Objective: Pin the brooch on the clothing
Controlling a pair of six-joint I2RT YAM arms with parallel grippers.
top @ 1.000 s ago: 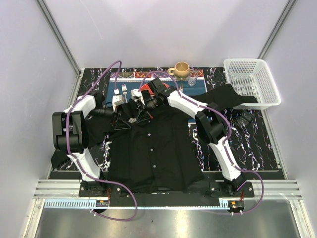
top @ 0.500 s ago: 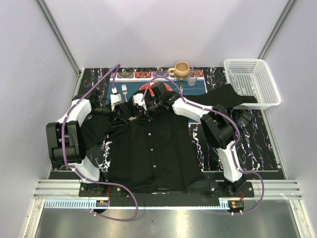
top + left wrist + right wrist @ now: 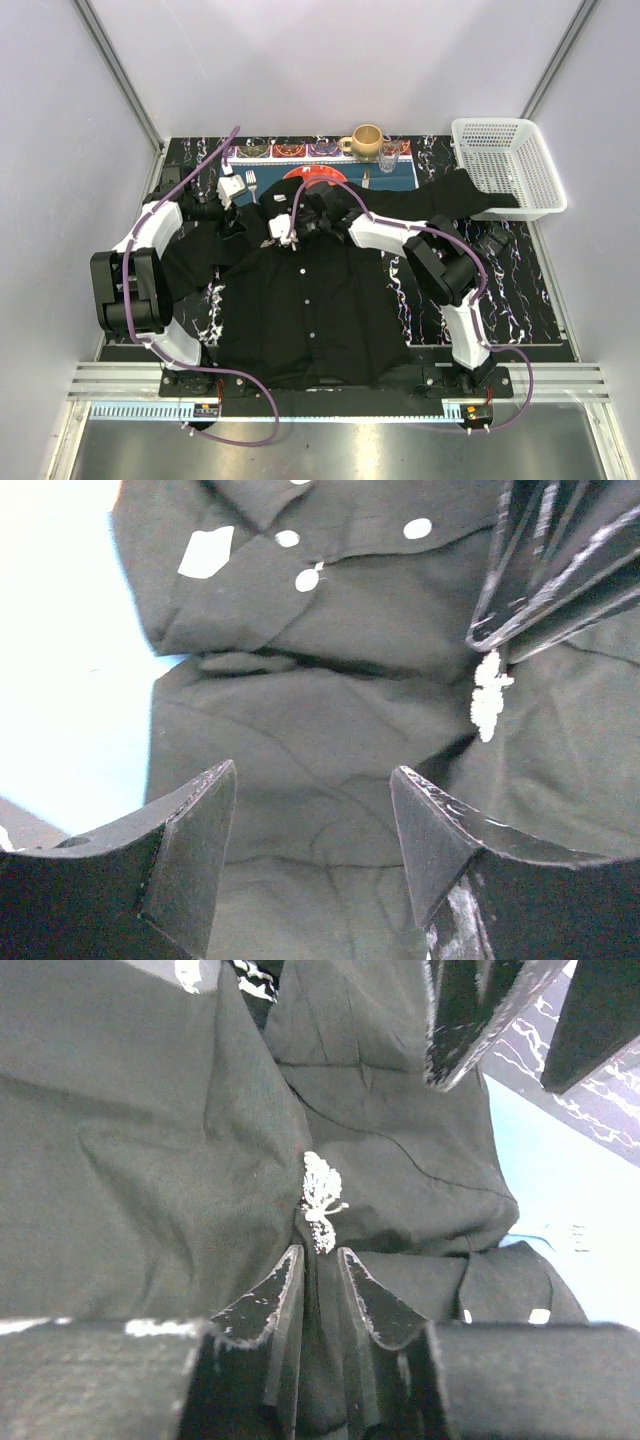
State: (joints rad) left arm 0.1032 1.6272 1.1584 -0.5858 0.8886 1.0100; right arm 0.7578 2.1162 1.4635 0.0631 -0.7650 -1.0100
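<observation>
**A:** What has shifted over the last second?

**B:** The right gripper has come nearer, over the chest of the shirt. The left gripper has moved away toward the far edge.

**A:** How does the right one stand?

**B:** Its 2 fingers are drawn close, with only a narrow slit between them. Their tips meet the lower end of the brooch. Whether they pinch the brooch or only the cloth, I cannot tell.

**A:** And the left?

**B:** It is spread wide and grips nothing, with black cloth beneath it.

**A:** Where is the brooch?

**B:** There is 1, whitish and ragged-edged, lying on a fold of the shirt near the collar. It is just beyond the right fingertips and apart from the left ones.

**A:** What lies further out?

**B:** The left wrist view shows 3 round white buttons. The shirt lies spread on the marbled table, with 1 sleeve reaching the 1 white basket. At the far edge stand 1 mug and 1 glass, just beside each other.
</observation>
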